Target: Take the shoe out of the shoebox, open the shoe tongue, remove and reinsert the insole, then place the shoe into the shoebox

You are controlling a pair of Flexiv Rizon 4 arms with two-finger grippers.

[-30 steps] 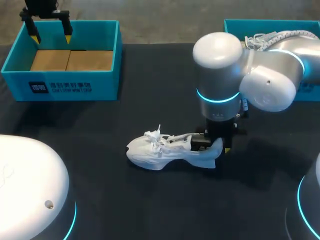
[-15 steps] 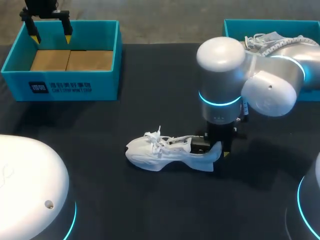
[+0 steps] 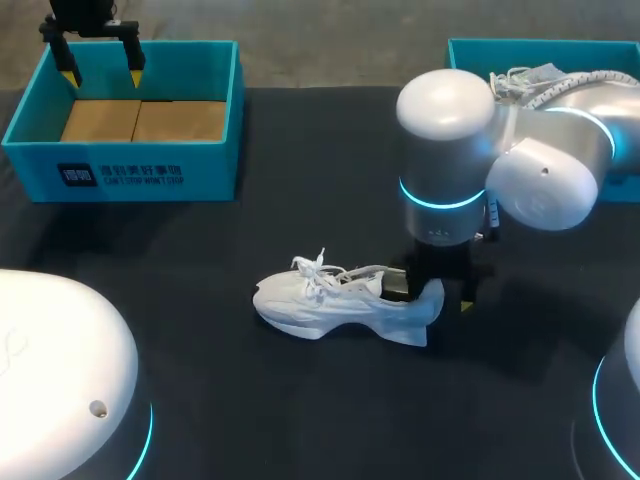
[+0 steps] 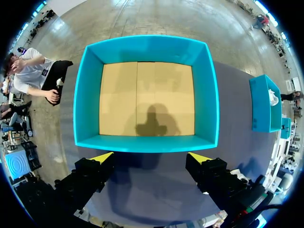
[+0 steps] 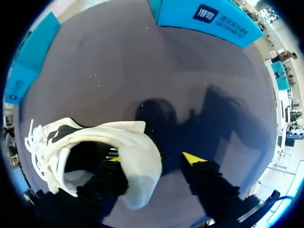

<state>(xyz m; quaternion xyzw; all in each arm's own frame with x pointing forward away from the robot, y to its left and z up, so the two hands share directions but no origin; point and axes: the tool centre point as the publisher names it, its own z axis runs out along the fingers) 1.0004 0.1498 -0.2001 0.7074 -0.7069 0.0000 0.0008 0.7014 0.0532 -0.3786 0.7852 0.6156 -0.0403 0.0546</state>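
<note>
Well, shoe (image 3: pixel 330 308) lies crosswise (toe left, heel right).

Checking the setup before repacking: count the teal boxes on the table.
2. One open teal shoebox with a brown cardboard floor sits far left, beneath the left gripper; the other teal box sits far right, largely hidden behind the right arm.

Head view: even, diffuse light from above; dark table (image 3: pixel 300 400) matte, no glare. Soft highlights on white right arm (image 3: pixel 450 110); its cyan ring glows. Broad faint shadow on table beside shoe (image 3: pixel 330 305). Left wrist view: left gripper (image 4: pixel 151 155) throws soft-edged shadow on shoebox (image 4: pixel 88 95) floor. Right wrist view: two diffuse shadows on table ahead of right gripper (image 5: pixel 153 158); shoe mouth dark.
</note>
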